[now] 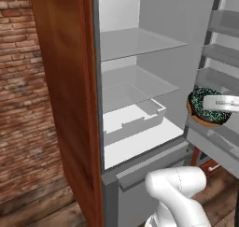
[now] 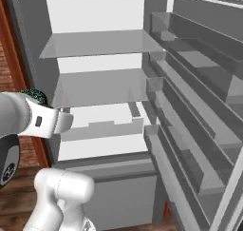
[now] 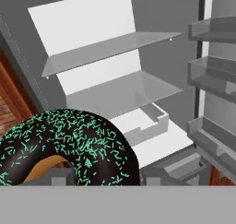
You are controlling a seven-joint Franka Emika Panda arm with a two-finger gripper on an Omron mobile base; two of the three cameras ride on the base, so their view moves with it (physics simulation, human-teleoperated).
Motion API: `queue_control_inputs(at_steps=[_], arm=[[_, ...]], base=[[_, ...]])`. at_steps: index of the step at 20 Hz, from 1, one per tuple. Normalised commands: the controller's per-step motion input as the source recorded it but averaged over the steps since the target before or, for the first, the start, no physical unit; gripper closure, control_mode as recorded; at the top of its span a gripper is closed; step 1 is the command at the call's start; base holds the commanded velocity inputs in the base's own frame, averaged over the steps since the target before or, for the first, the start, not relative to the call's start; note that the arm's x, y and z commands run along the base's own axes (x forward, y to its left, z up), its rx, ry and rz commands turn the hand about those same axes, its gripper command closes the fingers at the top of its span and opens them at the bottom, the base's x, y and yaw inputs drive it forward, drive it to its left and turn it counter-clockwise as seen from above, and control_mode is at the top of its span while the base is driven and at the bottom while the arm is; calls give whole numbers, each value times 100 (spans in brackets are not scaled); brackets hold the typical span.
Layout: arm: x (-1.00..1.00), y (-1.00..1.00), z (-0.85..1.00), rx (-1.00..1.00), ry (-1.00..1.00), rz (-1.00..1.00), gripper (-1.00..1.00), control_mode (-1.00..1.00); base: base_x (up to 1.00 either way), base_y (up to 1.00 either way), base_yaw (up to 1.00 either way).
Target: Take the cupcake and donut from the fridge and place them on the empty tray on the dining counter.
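The donut (image 1: 207, 107), ring-shaped with dark glaze and green-teal sprinkles, hangs in the air in front of the open fridge (image 1: 140, 44), near its door shelves. My gripper (image 1: 218, 102) is shut on the donut, reaching in from the right edge of the left base view. In the hand view the donut (image 3: 69, 147) fills the lower left, clamped between the fingertips. A sliver of the donut (image 2: 34, 96) peeks out behind my arm in the right base view. The fridge shelves (image 3: 115, 48) stand bare. The cupcake, tray and dining counter are out of view.
The fridge's open door with several grey bins (image 2: 199, 106) stands close on the right. A white drawer (image 1: 135, 121) sits low inside. A red-brown wooden panel (image 1: 65, 81) and a brick wall (image 1: 18, 81) flank the fridge on the left.
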Motion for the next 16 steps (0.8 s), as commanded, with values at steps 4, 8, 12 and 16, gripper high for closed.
queue_control_inputs(at_steps=[4, 8, 12, 16], arm=[[0, 0, 0, 0, 0, 0, 100, 100], [0, 0, 0, 0, 0, 0, 100, 100], [0, 0, 0, 0, 0, 0, 100, 100], [0, 0, 0, 0, 0, 0, 100, 100]], base=[[0, 100, -16], [-8, 84, -53], [0, 0, -100], [-7, 4, -100]])
